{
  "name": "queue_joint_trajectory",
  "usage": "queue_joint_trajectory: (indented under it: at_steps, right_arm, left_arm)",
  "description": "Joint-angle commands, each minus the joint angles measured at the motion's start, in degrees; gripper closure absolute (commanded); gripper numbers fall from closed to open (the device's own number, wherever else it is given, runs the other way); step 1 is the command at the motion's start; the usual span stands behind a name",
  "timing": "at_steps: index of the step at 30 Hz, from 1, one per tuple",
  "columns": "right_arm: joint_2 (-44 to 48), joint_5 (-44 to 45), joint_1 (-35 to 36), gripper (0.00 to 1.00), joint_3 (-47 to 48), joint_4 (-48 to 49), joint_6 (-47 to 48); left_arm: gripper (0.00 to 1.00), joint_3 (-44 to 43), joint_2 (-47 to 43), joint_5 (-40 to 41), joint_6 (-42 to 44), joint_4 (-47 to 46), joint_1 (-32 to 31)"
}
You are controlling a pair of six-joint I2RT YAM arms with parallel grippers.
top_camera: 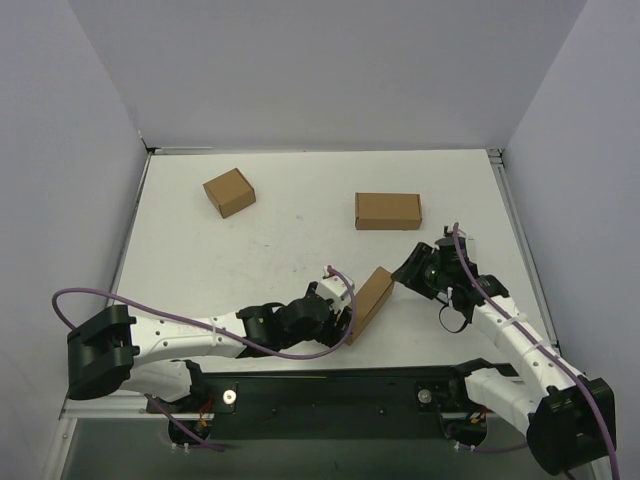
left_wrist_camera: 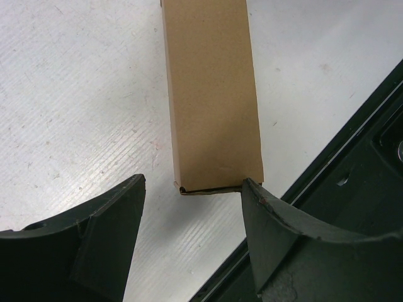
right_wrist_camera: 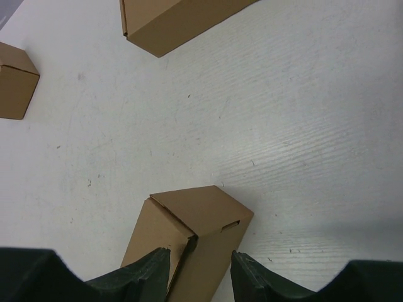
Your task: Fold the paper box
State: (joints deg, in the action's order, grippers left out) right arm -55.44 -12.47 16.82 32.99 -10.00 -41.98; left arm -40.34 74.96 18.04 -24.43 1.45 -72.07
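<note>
The paper box [top_camera: 370, 300] is an oblong brown cardboard box lying slantwise on the white table between my two grippers. In the left wrist view its narrow near end [left_wrist_camera: 211, 94] lies just ahead of my open left gripper [left_wrist_camera: 192, 189], and the right fingertip [left_wrist_camera: 252, 189] touches the box's corner. In the right wrist view the other end [right_wrist_camera: 195, 214] shows a folded flap with a small slot. My right gripper [right_wrist_camera: 200, 267] is only partly open, its fingers close over that end. From above, the left gripper [top_camera: 340, 322] and the right gripper [top_camera: 408, 272] sit at opposite ends.
A smaller squarish brown carton [top_camera: 229, 192] lies at the back left, also in the right wrist view [right_wrist_camera: 16, 82]. Another closed oblong brown box [top_camera: 388, 211] lies at the back right [right_wrist_camera: 176, 19]. A black rail [top_camera: 330, 385] runs along the near edge, close beside the left gripper [left_wrist_camera: 352, 157].
</note>
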Motion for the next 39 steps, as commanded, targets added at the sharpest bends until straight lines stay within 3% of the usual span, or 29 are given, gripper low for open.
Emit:
queue_joint_trajectory:
  at_steps: [1, 5, 11, 19, 25, 28, 35, 39]
  right_arm:
    - [-1.6, -0.5, -1.0, 0.57, 2.5, 2.2, 0.8]
    - [-3.0, 0.0, -2.1, 0.60, 1.4, 2.8, 1.2]
    - [-6.3, 0.1, -2.3, 0.76, -0.6, 3.3, 2.2]
    - [-6.8, 6.0, -2.4, 0.78, -3.0, 0.1, 5.1]
    - [-6.7, 3.7, -2.1, 0.78, -2.4, 1.1, 5.2]
    - [-4.1, 0.9, -2.1, 0.74, -0.7, -0.2, 4.8]
    - [4.2, -3.7, -0.5, 0.45, 1.5, -3.3, 1.7]
    - [7.7, -3.0, 4.5, 0.35, 0.4, -3.3, -1.8]
  left_arm:
    - [0.29, 0.6, 2.1, 2.2, 2.0, 9.5, 0.0]
    - [0.29, 0.4, 2.2, 2.1, 2.0, 9.5, 0.0]
    - [0.29, 0.3, 2.6, 2.2, 2.5, 9.5, -0.2]
    - [0.30, -1.1, 4.6, 4.4, 3.4, 11.4, -1.4]
    - [0.30, -2.9, 5.6, 4.5, 3.9, 10.8, -3.0]
    - [0.28, -3.0, 4.1, 3.3, 2.8, 8.1, -2.8]
    - [0.18, -6.3, 0.9, 0.3, 1.7, 4.9, -1.1]
    - [0.11, -8.6, 0.0, 0.2, 2.3, 4.2, -0.6]
